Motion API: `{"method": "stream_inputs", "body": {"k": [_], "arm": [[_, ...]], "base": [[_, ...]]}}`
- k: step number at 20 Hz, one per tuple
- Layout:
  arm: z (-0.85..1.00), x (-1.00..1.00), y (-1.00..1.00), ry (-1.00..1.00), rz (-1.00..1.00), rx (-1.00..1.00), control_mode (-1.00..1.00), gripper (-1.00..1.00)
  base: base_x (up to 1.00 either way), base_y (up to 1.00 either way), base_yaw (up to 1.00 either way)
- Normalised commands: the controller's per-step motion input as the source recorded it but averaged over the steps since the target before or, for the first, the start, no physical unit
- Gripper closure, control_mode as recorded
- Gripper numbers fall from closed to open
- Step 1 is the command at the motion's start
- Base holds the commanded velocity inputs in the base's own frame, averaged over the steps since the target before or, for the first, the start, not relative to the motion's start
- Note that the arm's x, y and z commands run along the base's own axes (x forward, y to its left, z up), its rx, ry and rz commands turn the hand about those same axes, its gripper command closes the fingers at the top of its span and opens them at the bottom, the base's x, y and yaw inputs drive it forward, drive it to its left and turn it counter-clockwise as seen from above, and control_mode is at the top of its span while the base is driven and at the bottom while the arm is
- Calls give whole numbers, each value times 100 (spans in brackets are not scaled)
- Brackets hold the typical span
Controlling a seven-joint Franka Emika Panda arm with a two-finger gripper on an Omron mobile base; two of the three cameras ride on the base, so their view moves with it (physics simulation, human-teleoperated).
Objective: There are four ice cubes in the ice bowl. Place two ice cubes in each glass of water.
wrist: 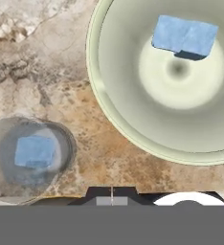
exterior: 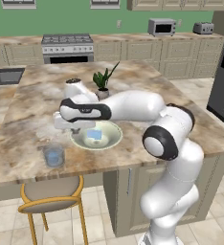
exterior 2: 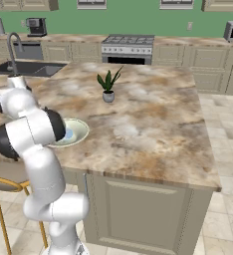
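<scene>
Blue ice cubes [wrist: 184, 36] overlap in ice bowl [wrist: 109, 110], count unclear; hand view reveals one cube [wrist: 34, 151] inside glass [wrist: 30, 158] at 8 o'clock; claw [wrist: 112, 200] together, empty.

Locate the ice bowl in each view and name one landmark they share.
Left base view: ice bowl centre, partly behind the forearm.
Right base view: left of centre, at the counter's near edge, partly hidden by the arm.
Hand view: upper right.
Shared landmark: the blue ice cubes inside it.
</scene>
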Motion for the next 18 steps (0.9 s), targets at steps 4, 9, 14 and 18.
{"method": "stream_inputs", "body": {"k": [4, 9, 14, 18], "arm": [[0, 6, -100, 7, 1, 0, -100, -100], [0, 20, -100, 8, 3, 0, -100, -100], [-14, 36, -77, 13, 5, 0, -100, -100], [-35, 59, -18, 13, 6, 0, -100, -100]], "base": [[0, 0, 0], [0, 0, 0], [0, 0, 0], [0, 0, 0]]}}
